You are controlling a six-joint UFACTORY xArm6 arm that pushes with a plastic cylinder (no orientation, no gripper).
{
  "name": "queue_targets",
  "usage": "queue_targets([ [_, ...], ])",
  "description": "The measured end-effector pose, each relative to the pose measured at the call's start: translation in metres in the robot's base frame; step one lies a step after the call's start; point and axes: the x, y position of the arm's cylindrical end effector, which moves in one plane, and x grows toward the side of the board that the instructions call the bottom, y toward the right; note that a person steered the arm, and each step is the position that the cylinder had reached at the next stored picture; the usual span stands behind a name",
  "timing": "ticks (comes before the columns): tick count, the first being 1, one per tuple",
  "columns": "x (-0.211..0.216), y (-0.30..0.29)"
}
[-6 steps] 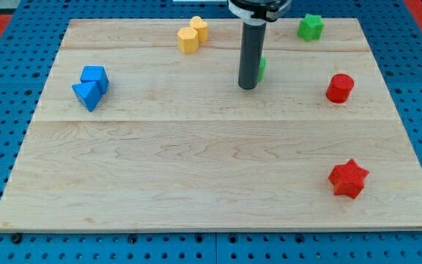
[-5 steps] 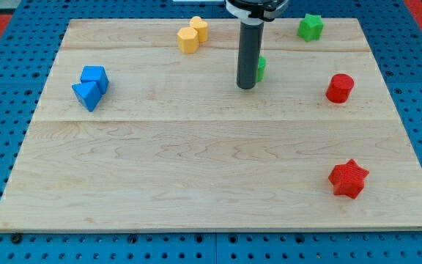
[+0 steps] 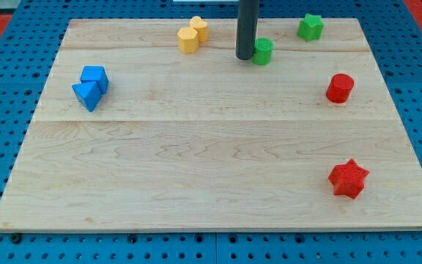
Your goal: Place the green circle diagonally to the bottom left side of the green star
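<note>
While the rod stands upright near the board's top edge, the scene reads so:
Tip: my tip point(image 3: 245, 57) is a bare rod end holding nothing, touching or just beside the green circle's side at its 9 o'clock.
Green circle: green circle point(image 3: 263, 51) lies at 8 o'clock of the green star point(image 3: 311, 27), apart from it.
Yellow blocks: two yellow blocks point(image 3: 192, 34), touching, at 10 o'clock of the tip.
Red cylinder: red cylinder point(image 3: 339, 88) at 4 o'clock of the circle.
Red star: red star point(image 3: 348, 179) at 6 o'clock of the cylinder.
Blue pair: blue cube point(image 3: 94, 76) touching blue triangle point(image 3: 86, 94), at 8 o'clock, well apart.

Two yellow blocks point(image 3: 193, 34), blue cube point(image 3: 95, 75), blue triangle point(image 3: 86, 94), red cylinder point(image 3: 339, 88), red star point(image 3: 348, 179), perhaps all separate pairs.
</note>
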Motion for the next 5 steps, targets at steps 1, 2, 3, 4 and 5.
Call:
queue_targets([
  [1,-0.012,0.026],
  [2,-0.018,0.045],
  [3,-0.022,0.045],
  [4,-0.054,0.045],
  [5,-0.059,0.045],
])
